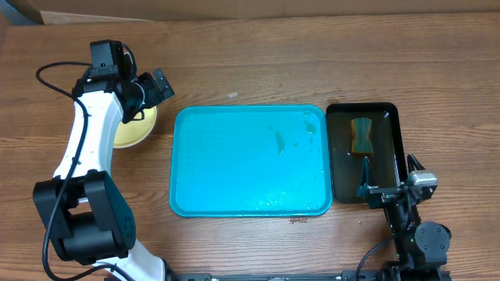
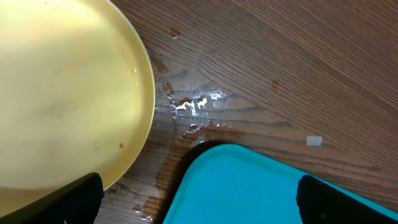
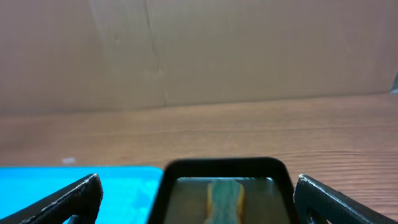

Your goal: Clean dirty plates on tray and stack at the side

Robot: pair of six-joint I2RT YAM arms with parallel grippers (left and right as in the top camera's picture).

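The turquoise tray (image 1: 250,195) lies mid-table with no plates on it, only small smears and water. One pale yellow-green plate (image 1: 139,131) sits on the table left of the tray, partly under my left arm. It fills the upper left of the left wrist view (image 2: 62,87) and has faint orange specks. The white plates are not visible. My left gripper (image 1: 161,84) is open and empty above the gap between plate and tray corner (image 2: 249,186), its fingers (image 2: 199,205) wide apart. My right gripper (image 1: 373,192) is open and empty (image 3: 205,202) at the near end of the black tray.
A narrow black tray (image 1: 391,117) right of the turquoise tray holds water and a yellow-green sponge (image 1: 362,136), also in the right wrist view (image 3: 225,196). Water is spilled on the wood (image 2: 196,106) between plate and tray. A cardboard wall (image 3: 199,50) stands behind the table.
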